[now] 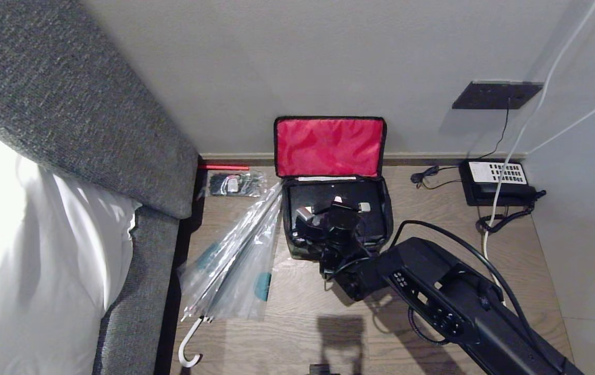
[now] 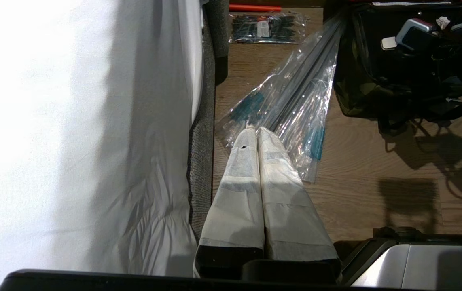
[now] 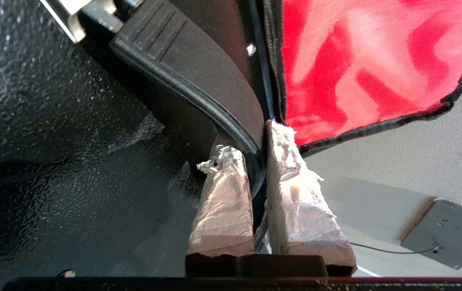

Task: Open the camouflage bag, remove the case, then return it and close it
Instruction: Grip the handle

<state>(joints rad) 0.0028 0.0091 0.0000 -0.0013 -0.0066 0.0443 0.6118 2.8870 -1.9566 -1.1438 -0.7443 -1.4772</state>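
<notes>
So the camouflage bag (image 1: 336, 208) is sitting on the wooden floor (image 1: 297, 312) right up against the wall (image 1: 329, 62), lid flipped up and leaning back so the red lining (image 1: 329, 147) faces me. Inside it is the black case (image 1: 329, 200), filling most of the compartment, with a couple of silver latches on its top. My right pincer (image 3: 257, 151) is down in the open bag, and from the wrist cam my two tape-wrapped fingers (image 3: 223, 202) are squeezed onto the curved black handle (image 3: 198, 72) of the case, one finger on each side of it, with the pebbly black case surface beside it and the red lid just past the tips. From the head cam my right arm (image 1: 433, 291) comes in from the lower right and covers the front half of the bag. My left pincer (image 2: 257, 131) is parked off to the side, low by the bed (image 2: 73, 121), fingers pressed together on nothing, pointing toward the clear plastic-wrapped umbrella (image 1: 240, 250) lying on the floor just left of the bag. There's also a small packet of black stuff (image 1: 235, 183) near the baseboard, and a desk phone (image 1: 495, 182) on the floor off to the right, under a wall outlet (image 1: 495, 95).
</notes>
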